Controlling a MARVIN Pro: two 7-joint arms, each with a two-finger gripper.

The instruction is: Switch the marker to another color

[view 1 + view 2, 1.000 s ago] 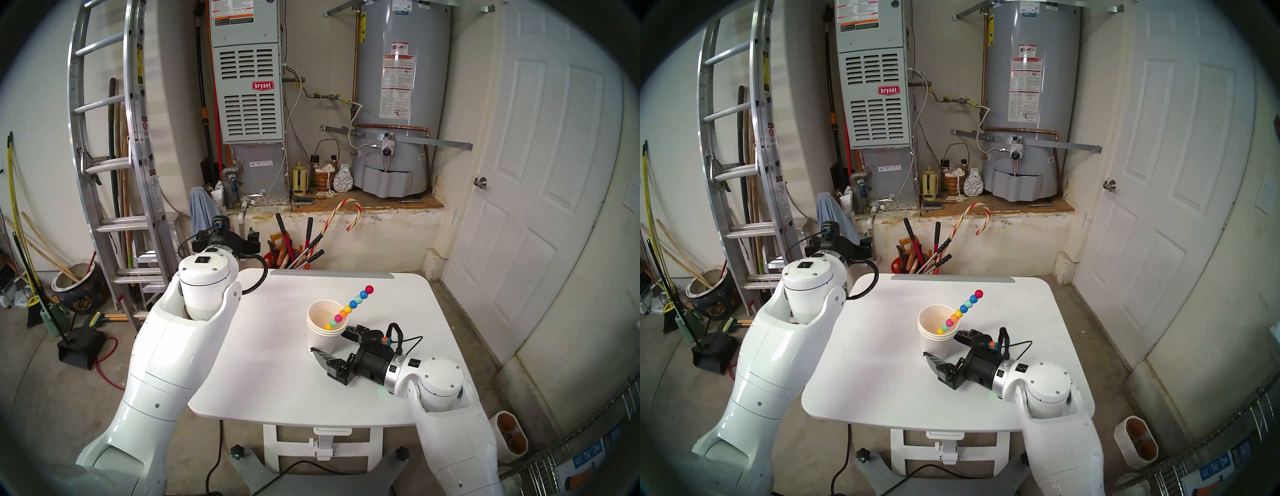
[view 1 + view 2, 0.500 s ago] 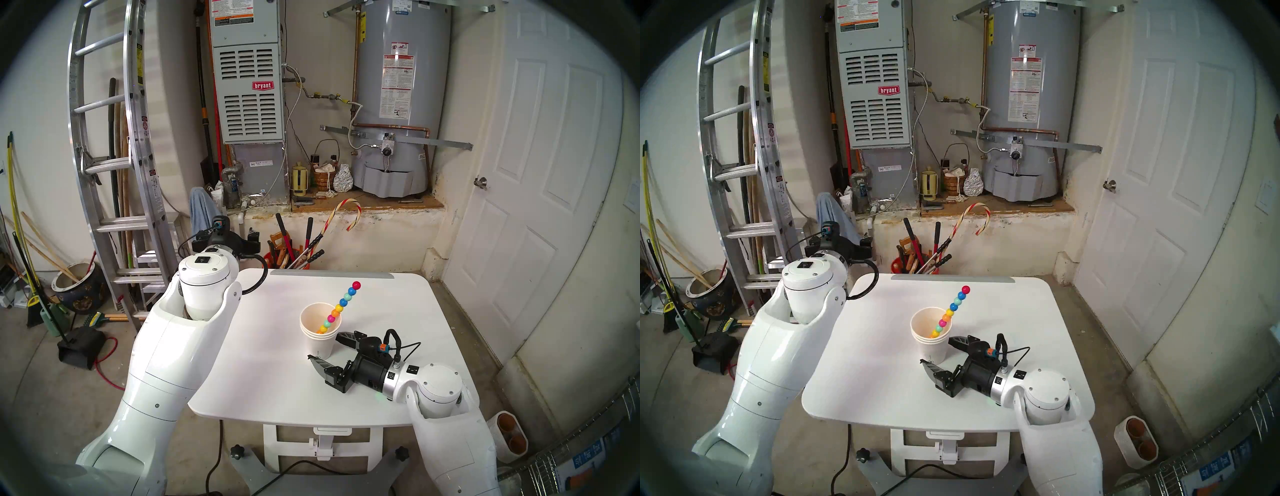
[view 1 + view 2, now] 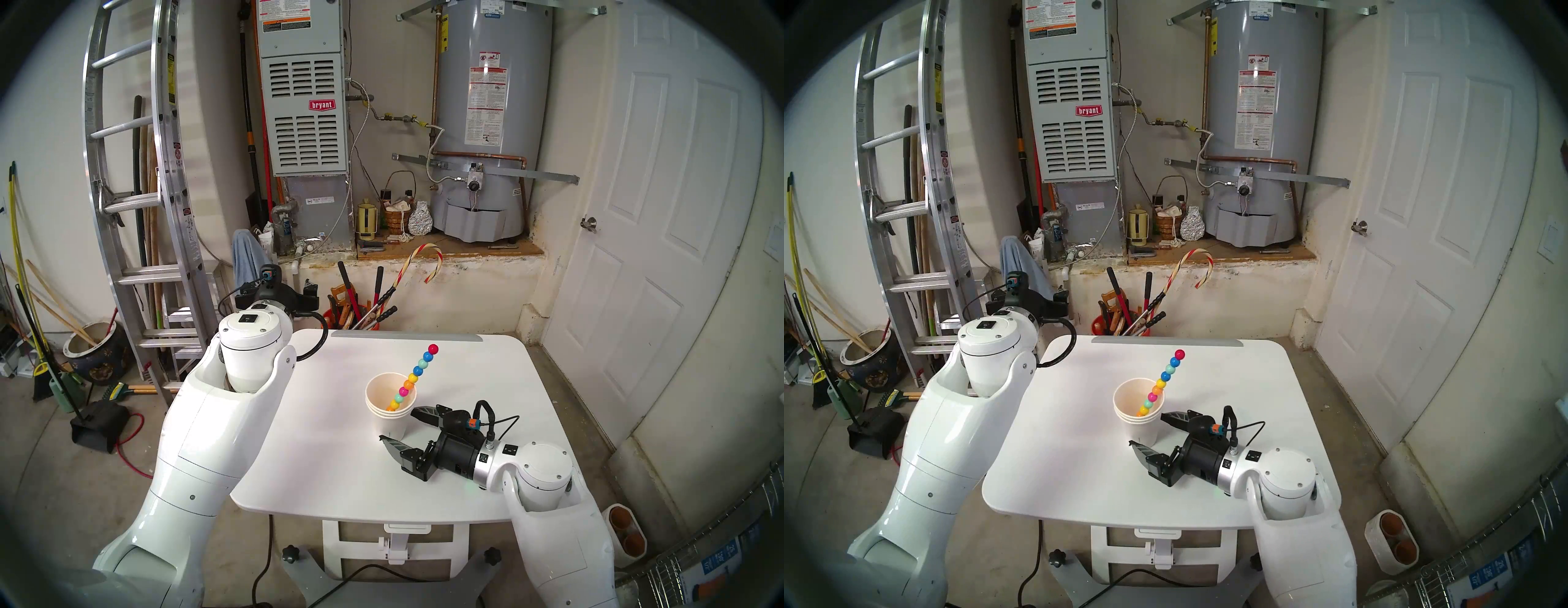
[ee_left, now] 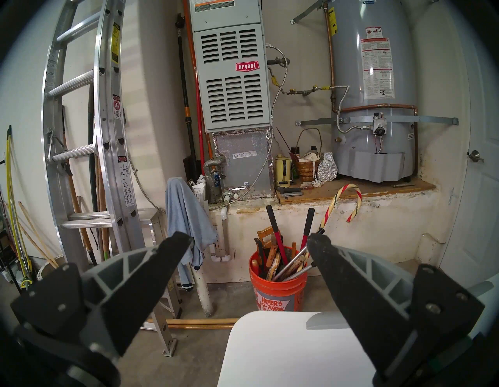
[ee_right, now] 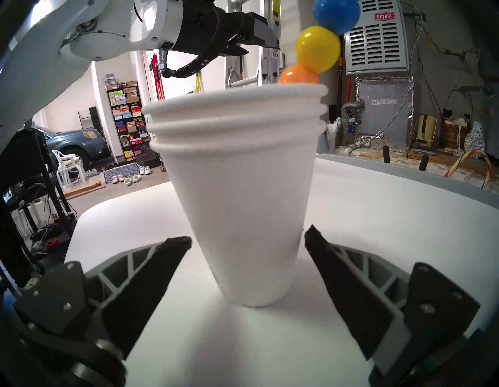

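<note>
Right fingers [image 5: 318, 251] spread wide flank the cups [image 5: 237, 194] holding the marker [image 3: 413, 377].

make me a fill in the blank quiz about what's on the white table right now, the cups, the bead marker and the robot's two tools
1. The marker stands tilted inside the stack of ____ white cups.
2. The marker's topmost bead is ____.
3. The right tool sits with its jaws ____ on either side of the cups, gripping nothing.
4. The left tool is raised beyond the table's edge and holds ____.

Missing words: three; red; open; nothing
</note>
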